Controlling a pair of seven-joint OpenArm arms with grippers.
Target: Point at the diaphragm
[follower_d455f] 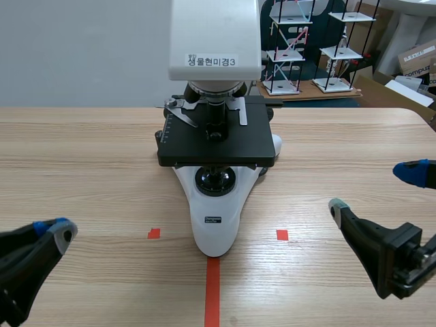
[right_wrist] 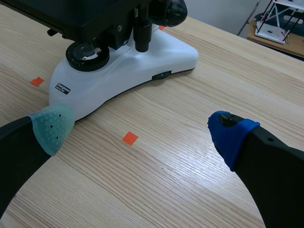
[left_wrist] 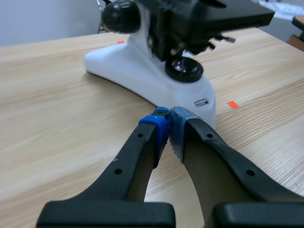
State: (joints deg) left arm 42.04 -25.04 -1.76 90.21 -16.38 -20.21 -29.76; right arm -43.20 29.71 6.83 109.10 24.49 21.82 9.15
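We hold our left pincer (left_wrist: 168,122) closed into a pointing tip; the diaphragm (left_wrist: 183,45) sits ahead of it, under the stage (left_wrist: 228,14). Our right pincer (right_wrist: 141,130) hangs spread apart, the microscope (right_wrist: 156,57) ahead, out of the way.

Microscope (follower_d455f: 214,225) white, stage (follower_d455f: 216,144) black; table (follower_d455f: 82,170) pale woodgrain; diaphragm (left_wrist: 187,45) seemingly black.

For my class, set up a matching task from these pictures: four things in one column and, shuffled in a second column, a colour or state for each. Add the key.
Column one:
1. left gripper
2. right gripper
3. microscope stage
4. microscope base

Column two:
A. white
B. fingers apart, holding nothing
C. black
D. fingers closed together

Pairs: 1-D; 2-B; 3-C; 4-A
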